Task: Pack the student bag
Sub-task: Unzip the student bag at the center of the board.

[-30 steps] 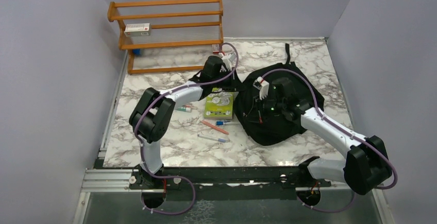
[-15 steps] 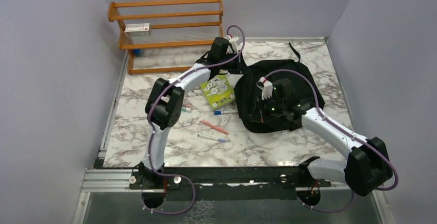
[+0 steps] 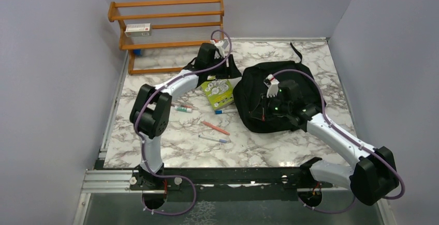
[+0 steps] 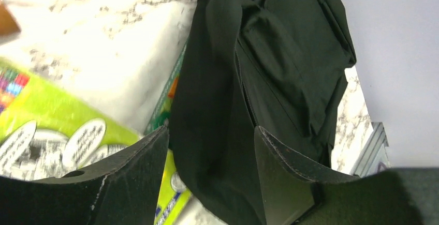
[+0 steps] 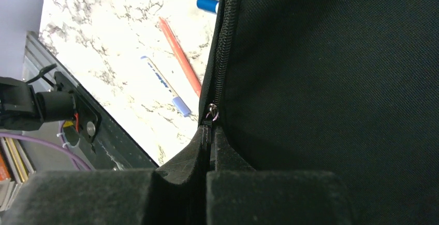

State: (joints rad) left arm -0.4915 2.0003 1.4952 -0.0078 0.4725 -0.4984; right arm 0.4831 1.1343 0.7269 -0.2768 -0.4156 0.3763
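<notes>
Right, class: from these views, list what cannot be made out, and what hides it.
Inside of the student bag: hidden in every view by its own black fabric.
Cover text of the green book: too small from above, blurred in the left wrist view.
Label of the box on the rack: too small from above.

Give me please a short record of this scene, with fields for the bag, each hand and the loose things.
student bag: black, lying on the marble table, right of centre
left hand: open around a fold of the bag's fabric
right hand: shut on the zipper pull
outside the bag: green book, red pen, blue-white pen
</notes>
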